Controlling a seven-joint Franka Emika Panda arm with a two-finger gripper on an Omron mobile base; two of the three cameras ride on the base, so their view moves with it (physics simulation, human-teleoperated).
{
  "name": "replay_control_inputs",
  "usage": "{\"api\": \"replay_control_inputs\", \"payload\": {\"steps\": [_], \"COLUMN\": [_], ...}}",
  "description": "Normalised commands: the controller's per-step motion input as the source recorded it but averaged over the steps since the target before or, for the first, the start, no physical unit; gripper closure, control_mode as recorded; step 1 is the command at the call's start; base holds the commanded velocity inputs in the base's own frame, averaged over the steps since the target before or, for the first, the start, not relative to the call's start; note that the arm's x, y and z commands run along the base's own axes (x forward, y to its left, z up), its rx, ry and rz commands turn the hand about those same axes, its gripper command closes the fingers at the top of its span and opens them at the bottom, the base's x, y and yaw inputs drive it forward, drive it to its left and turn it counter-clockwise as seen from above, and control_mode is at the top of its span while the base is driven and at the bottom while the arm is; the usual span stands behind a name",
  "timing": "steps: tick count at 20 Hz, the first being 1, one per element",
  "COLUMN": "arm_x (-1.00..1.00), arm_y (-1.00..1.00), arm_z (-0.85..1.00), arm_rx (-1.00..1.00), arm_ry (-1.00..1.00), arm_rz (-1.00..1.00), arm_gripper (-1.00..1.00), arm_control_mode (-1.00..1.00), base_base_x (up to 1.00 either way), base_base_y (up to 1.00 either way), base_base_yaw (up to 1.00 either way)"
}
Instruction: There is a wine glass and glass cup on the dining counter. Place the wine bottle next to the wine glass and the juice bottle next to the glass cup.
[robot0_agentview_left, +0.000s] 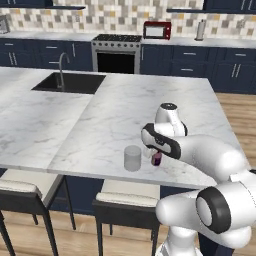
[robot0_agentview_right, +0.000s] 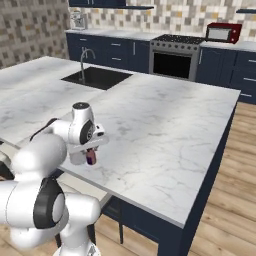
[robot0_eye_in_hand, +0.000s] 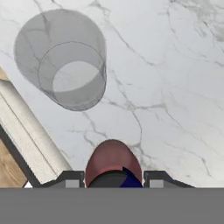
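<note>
Juice bottle (robot0_eye_in_hand: 113, 162), pinkish-red, dark-capped: clamped in the gripper (robot0_eye_in_hand: 113, 178) at the near edge of the bench (robot0_agentview_left: 150, 100), just beside the glass cup (robot0_agentview_left: 132, 157); to be lowered upright and released without the cup being nudged.

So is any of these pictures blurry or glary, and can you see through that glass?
Hand view: glass cup is see-through, marble veins showing through it, no glare; juice bottle looms large between the tool's tips. Left base view: cup reads soft grey; far cabinets slightly soft.
</note>
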Motion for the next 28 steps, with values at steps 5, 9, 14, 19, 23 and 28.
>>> {"api": "replay_control_inputs", "payload": {"steps": [5, 9, 14, 19, 23, 28], "arm_x": [0.15, 0.02, 0.03, 0.00, 0.00, 0.03], "arm_y": [0.15, 0.00, 0.00, 0.02, 0.02, 0.03], "arm_z": [-0.36, -0.31, -0.30, -0.28, -0.14, -0.16], "arm_rx": [0.00, 0.04, 0.03, 0.00, 0.00, -0.03], "arm_ry": [-0.02, 0.00, 0.00, -0.05, -0.08, -0.08], "arm_rz": [0.00, 0.00, 0.02, 0.02, 0.00, 0.00], "arm_gripper": [1.00, 1.00, 1.00, 1.00, 1.00, 1.00], "arm_control_mode": [-1.00, -1.00, -1.00, -1.00, -1.00, -1.00], "base_base_x": [0.00, 0.00, 0.00, 0.00, 0.00, 0.00], "base_base_y": [0.00, 0.00, 0.00, 0.00, 0.00, 0.00], "base_base_yaw": [0.00, 0.00, 0.00, 0.00, 0.00, 0.00]}}
